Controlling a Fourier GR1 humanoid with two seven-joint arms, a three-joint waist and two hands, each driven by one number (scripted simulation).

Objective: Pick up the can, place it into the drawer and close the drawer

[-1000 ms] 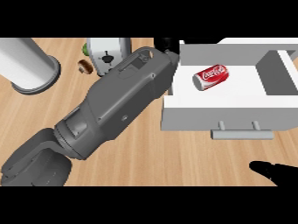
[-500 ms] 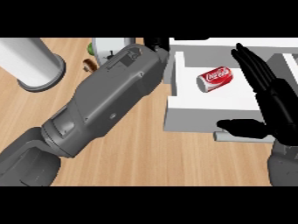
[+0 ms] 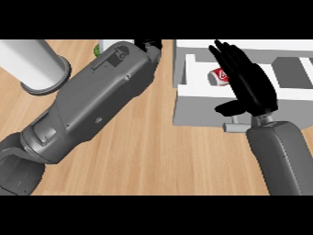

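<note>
Where visible, can [image 3: 219, 76] label perhaps red

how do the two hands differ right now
The right hand shows whole, fingers straight, flat over the open drawer and hiding most of the can. The left hand is mostly hidden beyond its forearm at the top edge, left of the drawer. Both are black.

It looked like a kitchen. A light wood-grain tabletop [image 3: 152, 151] ran across the view, and a white drawer [image 3: 199, 108] with a grey handle [image 3: 235, 127] stood pulled out. A tall white cylinder [image 3: 33, 64] stood at the left.
</note>
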